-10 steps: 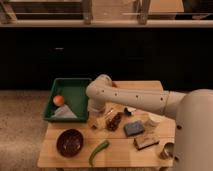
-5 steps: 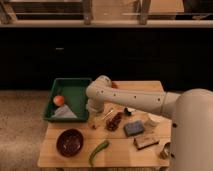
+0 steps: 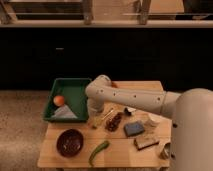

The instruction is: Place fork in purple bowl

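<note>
The purple bowl (image 3: 70,142) is a glossy dark maroon bowl at the front left of the wooden table (image 3: 142,90). It looks empty. A thin pale utensil, the fork (image 3: 104,117), lies slanted on the table just right of the gripper tip. My gripper (image 3: 94,120) hangs down from the white arm (image 3: 125,97), low over the table by the fork's near end. It is up and to the right of the bowl. Its tip is faintly visible below the wrist.
A green tray (image 3: 75,85) at the back left holds an orange ball (image 3: 59,100) and a white cloth (image 3: 64,113). A green chilli (image 3: 98,152) lies right of the bowl. A dark object (image 3: 114,122), a blue sponge (image 3: 133,129), a brown block (image 3: 145,143) and a white cup (image 3: 151,120) crowd the right side.
The gripper has shifted very slightly left near the fork. The objects on the table have not moved.
</note>
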Robot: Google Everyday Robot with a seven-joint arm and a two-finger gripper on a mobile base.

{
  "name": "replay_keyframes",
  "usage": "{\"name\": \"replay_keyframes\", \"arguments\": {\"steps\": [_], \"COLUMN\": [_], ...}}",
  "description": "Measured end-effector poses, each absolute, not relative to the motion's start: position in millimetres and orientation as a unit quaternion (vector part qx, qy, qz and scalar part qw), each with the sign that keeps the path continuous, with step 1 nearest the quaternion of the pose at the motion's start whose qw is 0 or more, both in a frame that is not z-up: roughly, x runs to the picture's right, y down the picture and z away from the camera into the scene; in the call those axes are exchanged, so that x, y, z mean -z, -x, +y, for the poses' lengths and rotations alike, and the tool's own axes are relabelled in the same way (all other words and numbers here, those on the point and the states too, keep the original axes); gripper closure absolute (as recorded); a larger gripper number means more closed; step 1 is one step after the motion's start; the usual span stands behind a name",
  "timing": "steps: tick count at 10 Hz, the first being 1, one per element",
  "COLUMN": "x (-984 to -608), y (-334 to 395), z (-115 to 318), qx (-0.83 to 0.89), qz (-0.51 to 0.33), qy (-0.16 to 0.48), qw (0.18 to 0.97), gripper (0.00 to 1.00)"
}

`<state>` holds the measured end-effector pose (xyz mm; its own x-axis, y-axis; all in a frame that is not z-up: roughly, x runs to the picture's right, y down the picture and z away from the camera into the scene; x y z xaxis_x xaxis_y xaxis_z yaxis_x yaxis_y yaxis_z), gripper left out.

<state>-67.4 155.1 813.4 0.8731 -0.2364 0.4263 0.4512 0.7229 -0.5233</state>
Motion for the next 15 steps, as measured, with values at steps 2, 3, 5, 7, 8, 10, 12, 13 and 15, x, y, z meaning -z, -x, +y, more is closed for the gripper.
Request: {"name": "replay_keyframes", "arguments": {"steps": [2, 3, 5, 7, 8, 10, 12, 13, 15], "x": [-816, -818, -821, -825, -828, -831, -835, -837, -841], "y": [56, 54, 55, 55, 54, 51, 46, 43, 38], "z": [131, 127, 125, 127, 128, 131, 135, 136, 141], "qx": [0.194, 0.199, 0.217, 0.241, 0.251, 0.267, 0.279, 0.285, 0.296], "qz": [-0.178, -0.181, -0.196, -0.214, -0.222, -0.233, -0.241, -0.245, -0.252], "qy": [0.310, 0.310, 0.311, 0.318, 0.322, 0.331, 0.338, 0.339, 0.339], "qw": [0.914, 0.912, 0.904, 0.892, 0.886, 0.875, 0.866, 0.862, 0.857], "gripper": [0.43, 0.43, 0.43, 0.43, 0.43, 0.43, 0.43, 0.43, 0.43]}}
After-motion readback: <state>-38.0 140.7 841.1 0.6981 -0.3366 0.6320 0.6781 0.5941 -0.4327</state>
